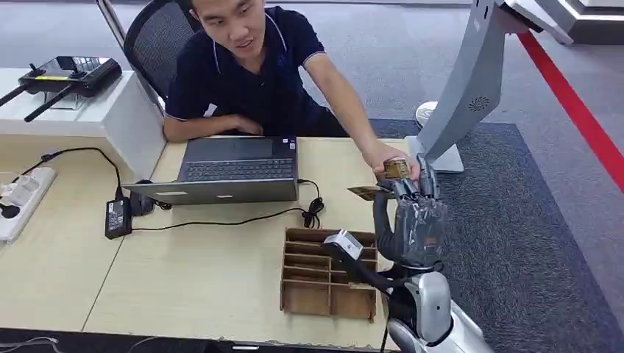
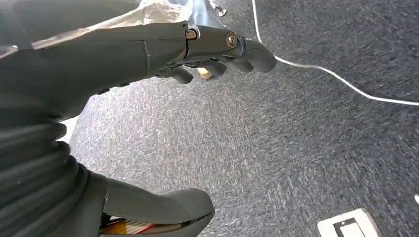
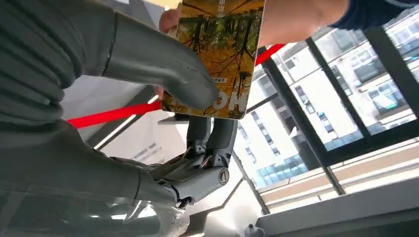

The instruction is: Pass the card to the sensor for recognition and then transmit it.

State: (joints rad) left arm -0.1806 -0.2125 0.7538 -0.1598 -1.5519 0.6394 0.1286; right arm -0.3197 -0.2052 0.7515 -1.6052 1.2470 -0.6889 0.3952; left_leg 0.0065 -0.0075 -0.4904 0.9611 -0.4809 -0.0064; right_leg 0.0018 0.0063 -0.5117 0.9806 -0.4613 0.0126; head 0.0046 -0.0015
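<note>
**Card held between robot hand and person's hand at the table's far right**

A pale wooden table (image 1: 184, 279) stands on grey carpet, carrying a laptop (image 1: 235, 170) and a slotted wooden tray (image 1: 324, 276), with the tall grey sensor stand (image 1: 463, 95) off its far right corner. The right hand (image 1: 413, 213) is raised upright just short of that stand, and the card (image 3: 217, 54) sits at its fingertips, thumb pressed on its face and fingers behind. A person's hand (image 1: 388, 163) reaches across the table and touches the same card from the far side, so the handover looks to be in progress. The card lies directly ahead of the right hand, towards the person.

The right wrist view shows the thumb's pinch and the card's yellow printed face. The left hand (image 2: 207, 49) hangs over carpet, its fingers stretched out and open, holding nothing that I can make out.
</note>
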